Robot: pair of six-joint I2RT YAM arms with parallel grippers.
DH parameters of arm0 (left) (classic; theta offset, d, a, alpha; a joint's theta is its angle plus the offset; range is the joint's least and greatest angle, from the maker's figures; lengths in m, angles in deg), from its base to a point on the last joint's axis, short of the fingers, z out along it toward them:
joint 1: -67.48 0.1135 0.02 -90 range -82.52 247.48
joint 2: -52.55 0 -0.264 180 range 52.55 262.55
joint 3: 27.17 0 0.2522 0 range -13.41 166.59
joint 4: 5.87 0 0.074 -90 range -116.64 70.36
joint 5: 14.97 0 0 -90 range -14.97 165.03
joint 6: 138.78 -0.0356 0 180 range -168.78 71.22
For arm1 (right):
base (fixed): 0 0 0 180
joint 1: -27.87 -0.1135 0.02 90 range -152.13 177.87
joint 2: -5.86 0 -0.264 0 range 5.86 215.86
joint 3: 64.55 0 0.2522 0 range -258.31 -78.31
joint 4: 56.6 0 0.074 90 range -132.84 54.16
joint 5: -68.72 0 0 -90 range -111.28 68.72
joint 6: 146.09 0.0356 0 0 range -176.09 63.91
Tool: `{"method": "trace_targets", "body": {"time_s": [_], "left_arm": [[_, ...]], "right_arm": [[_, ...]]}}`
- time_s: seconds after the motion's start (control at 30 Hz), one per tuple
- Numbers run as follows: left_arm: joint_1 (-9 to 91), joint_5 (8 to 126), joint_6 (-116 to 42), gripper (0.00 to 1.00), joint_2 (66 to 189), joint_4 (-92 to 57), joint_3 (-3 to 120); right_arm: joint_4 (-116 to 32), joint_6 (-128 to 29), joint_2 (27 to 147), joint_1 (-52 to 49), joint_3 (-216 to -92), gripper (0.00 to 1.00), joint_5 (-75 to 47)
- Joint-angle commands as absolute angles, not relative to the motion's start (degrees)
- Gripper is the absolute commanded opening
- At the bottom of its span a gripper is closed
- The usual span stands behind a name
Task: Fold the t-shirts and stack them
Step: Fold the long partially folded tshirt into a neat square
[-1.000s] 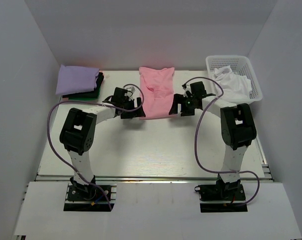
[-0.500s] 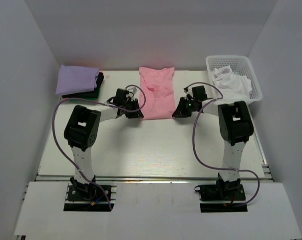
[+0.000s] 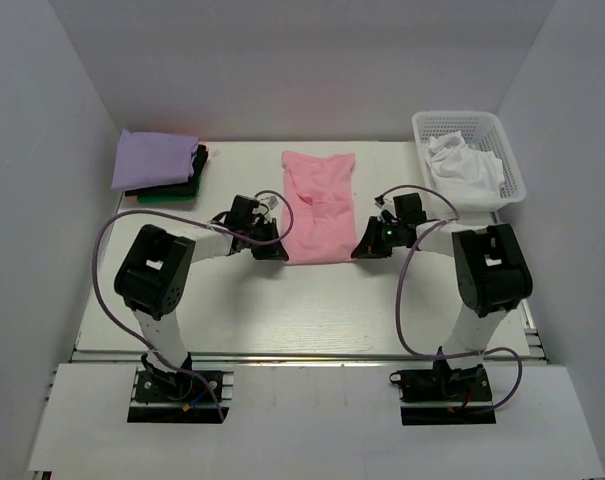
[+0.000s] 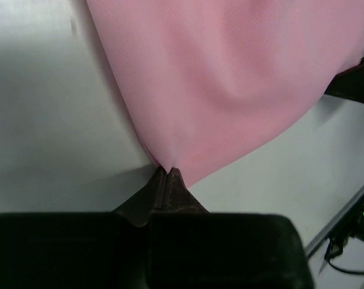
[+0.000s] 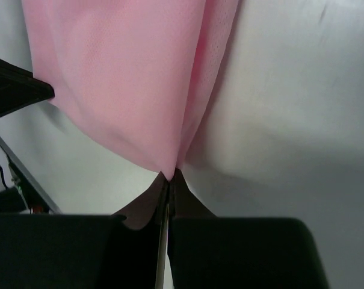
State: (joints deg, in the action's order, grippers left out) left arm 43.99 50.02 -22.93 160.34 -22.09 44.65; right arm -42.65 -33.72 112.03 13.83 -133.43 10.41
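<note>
A pink t-shirt lies folded lengthwise in the middle of the table. My left gripper is shut on its near left corner, and the pink cloth runs straight into the pinched fingertips. At the near right corner my right gripper is shut on the cloth too, the pink t-shirt pulled to a point between its closed jaws. A folded lavender t-shirt tops a stack with green and black cloth under it at the back left.
A white lattice basket at the back right holds crumpled white cloth. White walls close in the table on the left, back and right. Purple cables loop beside both arms.
Both grippers went from open to shut on the pink t-shirt's near corners. They drew the near edge toward me, so the shirt lies slightly nearer and longer than before.
</note>
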Motion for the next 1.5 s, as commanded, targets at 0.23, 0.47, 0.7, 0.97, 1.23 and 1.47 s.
{"method": "trace_targets", "body": {"time_s": [0.23,0.47,0.7,0.97,1.23,1.47], "left_arm": [[41.2,30.5,-28.7,0.0,139.3,-45.7,36.2],[40.7,19.5,-31.2,0.0,132.5,-61.9,42.2],[40.7,16.1,-29.4,0.0,128.8,-62.5,47.1],[42.3,18.8,-28.7,0.0,132.2,-63.1,52.1],[43.6,26.4,-22.2,0.0,137.1,-55.3,55.1],[46.6,25.6,-20.7,0.0,144.0,-49.1,58.0]], "right_arm": [[-17.7,-39.4,80.3,13.1,-119.9,0.0,12.3],[0.5,-44.5,69.8,13.4,-126.4,0.0,14.7],[4.9,-48.6,67.3,13.7,-131.7,0.0,20.1],[3.8,-47.9,73.6,14.9,-138.2,0.0,20.5],[-3.7,-44.1,79.1,17.1,-140.6,0.0,22.5],[-15.1,-40.9,85.9,17.7,-143.2,0.0,23.9]]}}
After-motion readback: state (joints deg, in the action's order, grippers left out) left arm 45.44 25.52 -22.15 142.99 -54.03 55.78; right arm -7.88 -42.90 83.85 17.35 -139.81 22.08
